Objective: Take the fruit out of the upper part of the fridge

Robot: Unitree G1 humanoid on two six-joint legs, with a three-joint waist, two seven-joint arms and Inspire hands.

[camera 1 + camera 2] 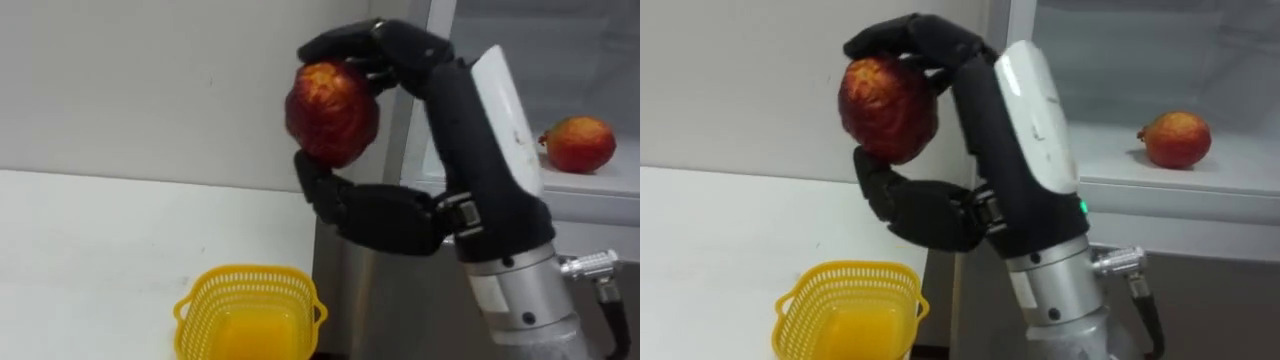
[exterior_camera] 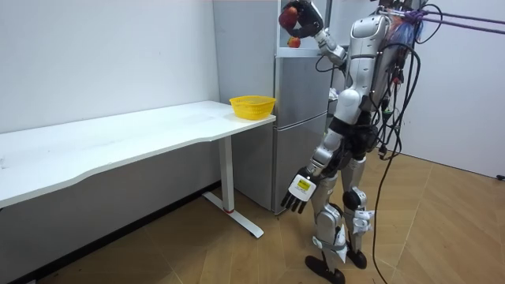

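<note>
Right robot hand (image 1: 455, 120): raised high in front of the fridge's left edge. Its fingers are curled over the top of the red fruit and its thumb is hooked under it, so the grip is closed round the fruit.

Red fruit (image 1: 332, 112): round, with red and yellowish mottled skin. It is held in the air by the right robot hand, outside the fridge and left of its frame. It hangs above the counter and a little right of the yellow basket, well apart from both.

Second red fruit (image 1: 578, 143): lies alone on the fridge shelf, at the far right, with nothing touching it.

Fridge shelf (image 1: 590, 185): a pale ledge in the upper compartment, with a grey frame at its left edge.

Fridge (image 2: 304, 118): a silver cabinet standing just right of the counter's end. The robot stands upright close before it in the room view.

Yellow basket (image 1: 245, 272): an open lattice plastic basket with small handles. It sits on the near right corner of the counter, beside the fridge.

Counter (image 1: 100, 250): a long white top against the pale wall, on white legs in the room view.

Left robot hand (image 2: 300, 192): hangs low beside the robot's thigh with its fingers relaxed and pointing down, holding nothing.
</note>
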